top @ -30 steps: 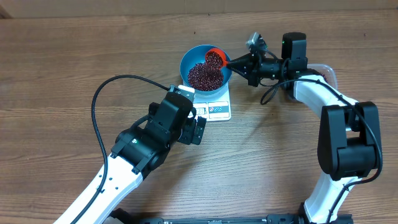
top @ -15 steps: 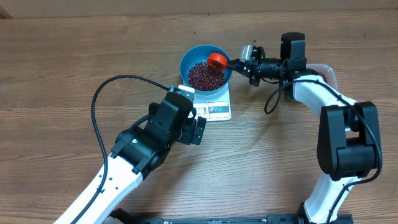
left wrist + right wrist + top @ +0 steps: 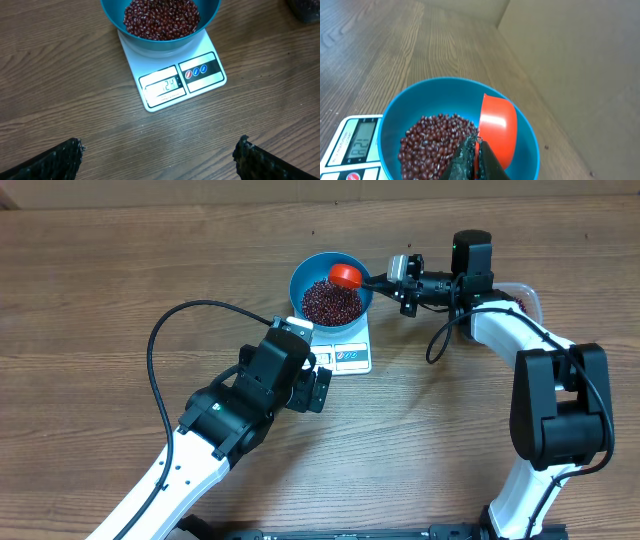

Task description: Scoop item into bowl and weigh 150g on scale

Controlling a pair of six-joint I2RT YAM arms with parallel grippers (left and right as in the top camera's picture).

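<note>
Blue round bowl (image 3: 312, 266), glossy beans (image 3: 328, 304), orange scoop (image 3: 346, 276)

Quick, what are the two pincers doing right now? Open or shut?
Left pincer: open, holding nothing.
Right pincer: shut on the handle of the round orange plastic scoop, over the deep round blue bowl.
</note>
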